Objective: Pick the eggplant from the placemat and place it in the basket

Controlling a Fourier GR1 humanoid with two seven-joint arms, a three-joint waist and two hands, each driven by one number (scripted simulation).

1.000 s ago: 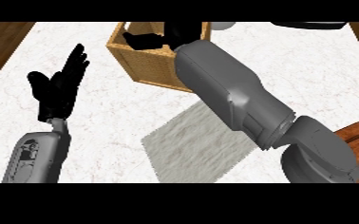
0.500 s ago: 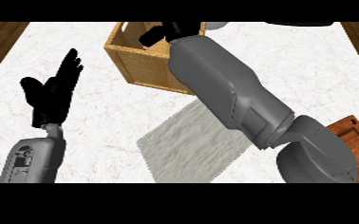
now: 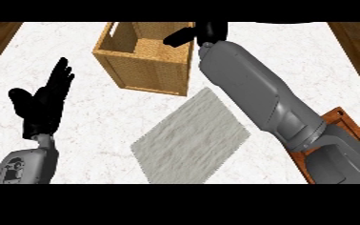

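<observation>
The wooden basket (image 3: 144,69) stands at the back of the counter. In front of it the grey placemat (image 3: 190,140) lies bare. No eggplant shows on the mat or on the part of the basket's floor that I see. My right arm reaches across from the lower right, and its black hand (image 3: 207,31) hangs over the basket's right rim, cut off by the view's top. A dark tip juts left from it above the rim; I cannot tell whether that is hand or eggplant. My left hand (image 3: 42,102) rests open at the left, fingers up.
A reddish-brown wooden board (image 3: 341,121) lies at the right edge, partly under my right arm. The white marble counter (image 3: 98,119) ends at the far left and far right corners, where brown floor shows.
My right hand has moved right, from over the basket's inside to its right rim. The left hand has sunk slightly and stays open.
</observation>
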